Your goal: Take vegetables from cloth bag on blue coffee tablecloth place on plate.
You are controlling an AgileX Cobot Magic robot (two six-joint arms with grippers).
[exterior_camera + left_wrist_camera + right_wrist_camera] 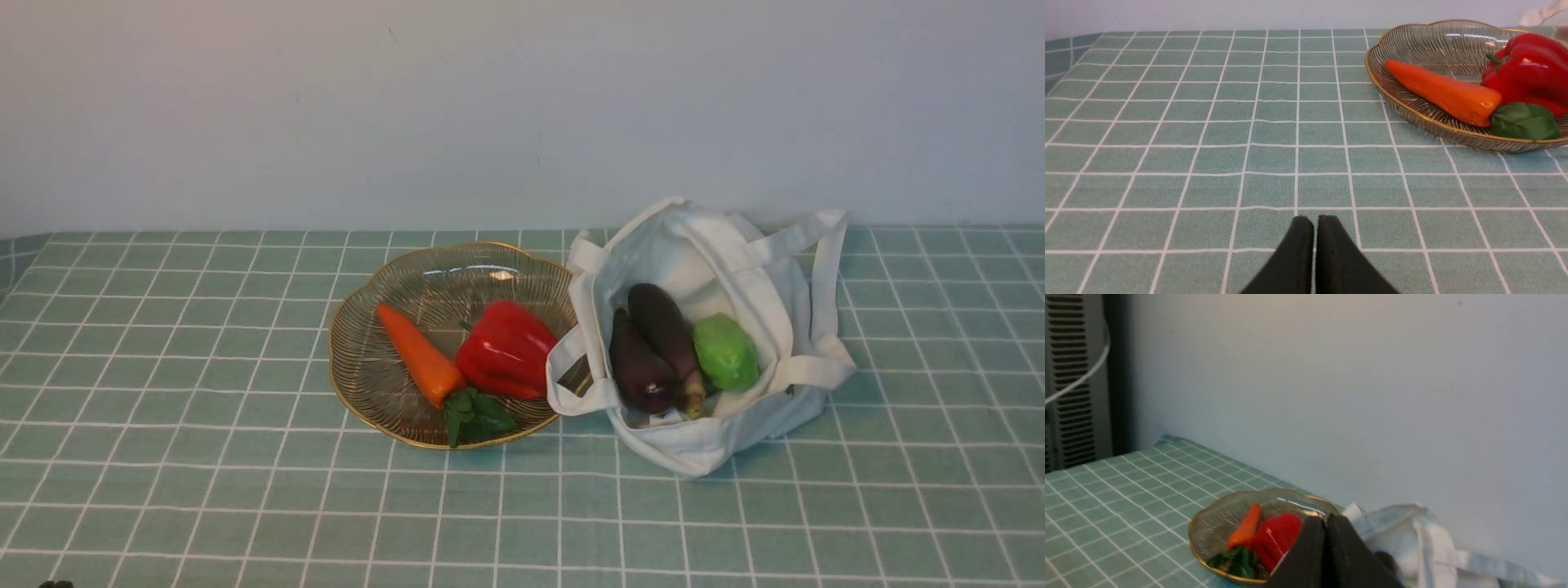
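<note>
The white cloth bag (718,278) lies open on the teal checked tablecloth (163,425). Two dark purple eggplants (653,347) and a light green vegetable (725,351) lie inside it. The glass plate (384,278) with a gold rim stands left of the bag and holds an orange carrot (418,355) and a red pepper (508,349). Neither gripper shows in the front view. My left gripper (1314,222) is shut and empty, low over the cloth, short of the plate (1412,41). My right gripper (1326,520) is shut and empty, with the plate (1216,518) and bag (1425,539) beyond it.
A plain white wall runs behind the table. A grey vented unit (1069,379) with a white cable stands past the table's far left corner. Bare tablecloth lies left of the plate and in front of the plate and bag.
</note>
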